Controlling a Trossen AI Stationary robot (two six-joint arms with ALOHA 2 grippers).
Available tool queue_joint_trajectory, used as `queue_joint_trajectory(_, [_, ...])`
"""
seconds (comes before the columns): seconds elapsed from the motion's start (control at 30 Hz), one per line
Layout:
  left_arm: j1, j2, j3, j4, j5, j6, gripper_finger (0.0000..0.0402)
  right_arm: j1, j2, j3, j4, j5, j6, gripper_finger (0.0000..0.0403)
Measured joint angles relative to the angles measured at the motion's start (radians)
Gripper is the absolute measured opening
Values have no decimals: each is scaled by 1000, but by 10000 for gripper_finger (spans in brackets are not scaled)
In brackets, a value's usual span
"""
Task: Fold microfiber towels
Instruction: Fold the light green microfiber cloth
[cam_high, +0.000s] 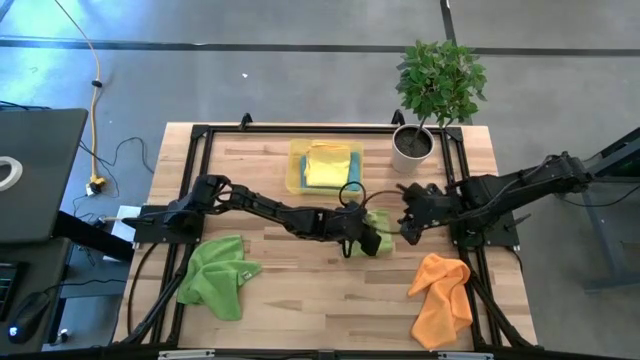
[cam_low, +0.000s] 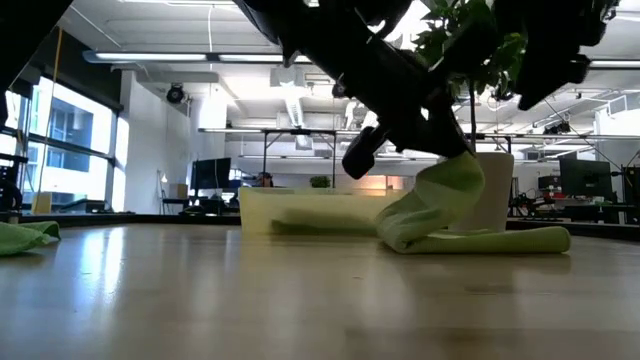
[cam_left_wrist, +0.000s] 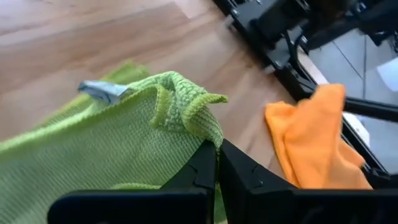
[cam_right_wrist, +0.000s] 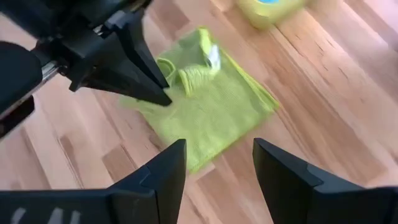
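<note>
nearest us, ahead of the tray (cam_high: 296, 172), the orange towel (cam_high: 441, 296) and a crumpled green towel (cam_high: 217, 275) wait unfolded. closer to the tray, our left gripper (cam_left_wrist: 217, 163) is clamped on a bunched edge of the second green towel (cam_right_wrist: 205, 104), lifting it off the wood. our right gripper (cam_right_wrist: 217, 167) hovers just beside it, fingers partly open and empty. we judge a fold is midway; next, carry the edge across and lay it flat. in the tray lie the yellow towel (cam_high: 326, 165) and blue towel (cam_high: 353, 160).
</note>
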Motion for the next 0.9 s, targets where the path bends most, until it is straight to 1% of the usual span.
queue_joint_trajectory(0.13, [-9,0,0,9,19,0,1,1,36,0,22,-22,-117,178])
queue_joint_trajectory(0.27, [-12,-1,0,47,18,0,1,1,39,0,-1,-28,-181,178])
queue_joint_trajectory(0.33, [-7,-1,0,57,3,0,1,1,26,0,-4,-28,-188,178])
queue_joint_trajectory(0.47, [13,-1,0,57,-60,7,1,1,0,0,-4,-38,-171,178])
queue_joint_trajectory(0.7, [42,21,-1,72,-60,15,1,1,-3,0,-2,-38,-123,178])
queue_joint_trajectory(0.9, [48,31,1,127,-69,104,20,1,-3,0,8,-37,-119,178])
